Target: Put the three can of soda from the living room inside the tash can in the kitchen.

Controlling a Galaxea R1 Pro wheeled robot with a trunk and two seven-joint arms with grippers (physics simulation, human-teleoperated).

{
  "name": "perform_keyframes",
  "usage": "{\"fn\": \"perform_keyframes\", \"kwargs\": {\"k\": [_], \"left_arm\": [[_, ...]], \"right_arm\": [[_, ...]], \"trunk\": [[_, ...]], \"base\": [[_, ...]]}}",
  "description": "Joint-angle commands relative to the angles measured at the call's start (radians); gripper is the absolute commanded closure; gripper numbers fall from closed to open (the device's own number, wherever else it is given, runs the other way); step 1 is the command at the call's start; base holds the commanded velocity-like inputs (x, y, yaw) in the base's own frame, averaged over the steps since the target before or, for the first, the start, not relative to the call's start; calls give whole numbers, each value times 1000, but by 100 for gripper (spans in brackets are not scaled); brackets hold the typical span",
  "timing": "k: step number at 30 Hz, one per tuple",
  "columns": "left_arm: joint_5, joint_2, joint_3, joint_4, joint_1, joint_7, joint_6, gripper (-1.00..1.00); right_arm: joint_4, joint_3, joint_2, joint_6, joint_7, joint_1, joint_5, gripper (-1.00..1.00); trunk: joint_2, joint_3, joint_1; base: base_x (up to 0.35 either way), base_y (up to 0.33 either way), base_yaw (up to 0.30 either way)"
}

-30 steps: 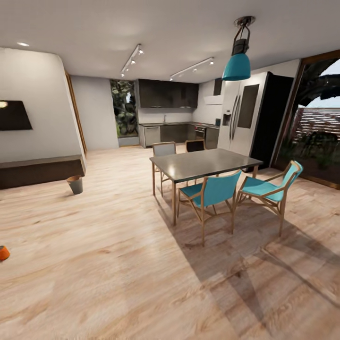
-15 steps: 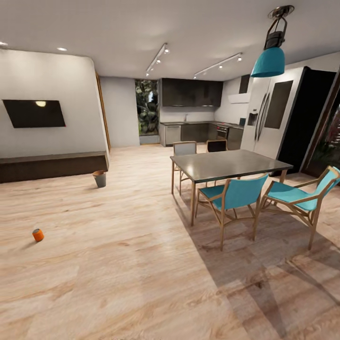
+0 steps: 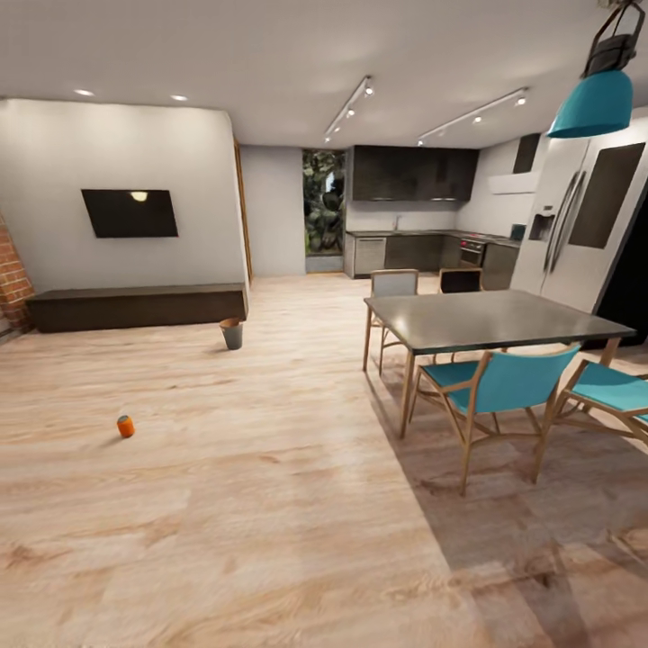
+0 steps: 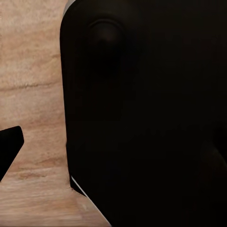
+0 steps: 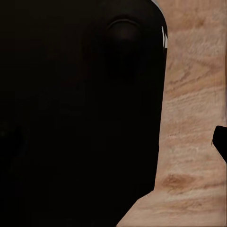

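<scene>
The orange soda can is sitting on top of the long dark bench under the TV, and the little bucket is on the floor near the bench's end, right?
Not quite. The orange soda can is on the plank floor, well out in front of the long dark bench, not on it. The head view shows this. The bucket does stand on the floor near the bench's end.

Left wrist view: robot body (image 4: 146, 118) is a large matte-black housing with rounded corners, a round raised boss near one end and a thin pale edge line. Right wrist view: matching black housing (image 5: 80, 113), same boss.
</scene>
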Motion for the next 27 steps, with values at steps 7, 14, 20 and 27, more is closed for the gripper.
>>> {"fn": "perform_keyframes", "kwargs": {"k": [7,14,20,27], "left_arm": [[18,0,0,0,0,0,7,-100],[31,0,0,0,0,0,8,-100],[34,-5,0,0,0,0,8,-100],[34,-21,-1,-1,0,0,9,-100]], "right_arm": [[0,0,0,0,0,0,0,-100],[0,0,0,0,0,0,1,-100],[0,0,0,0,0,0,1,-100],[0,1,0,0,0,0,1,-100]], "trunk": [[0,-3,0],[0,-7,0],[0,-9,0],[0,-13,0]], "base": [[316,0,292],[336,0,292],[338,0,292],[338,0,292]]}}
